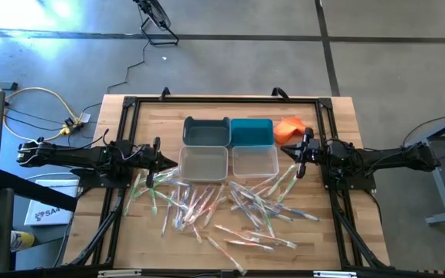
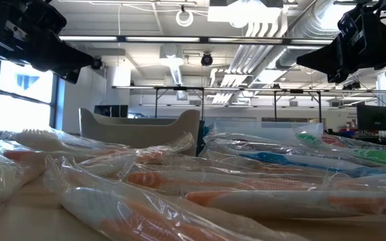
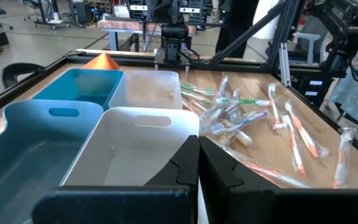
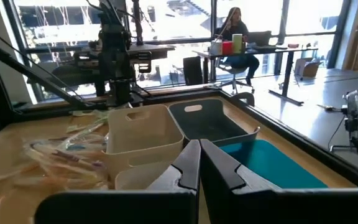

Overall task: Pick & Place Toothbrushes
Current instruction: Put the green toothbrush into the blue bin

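Bright daylight floods through the windows (image 4: 166,18), ceiling strip lights (image 2: 99,38) glare, and the nearest toothbrushes (image 2: 179,201) blur in the low view.

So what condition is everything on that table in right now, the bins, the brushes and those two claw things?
Wrapped toothbrushes: loose in a scattered heap on the wooden table, none binned.
Slate-blue plastic bin: upright, empty.
Teal plastic bin: upright, empty.
Two whitish plastic bins: upright, empty.
Orange cloth: crumpled beside the teal bin.
Left gripper: jaws shut, holding nothing.
Right gripper: jaws shut, holding nothing.
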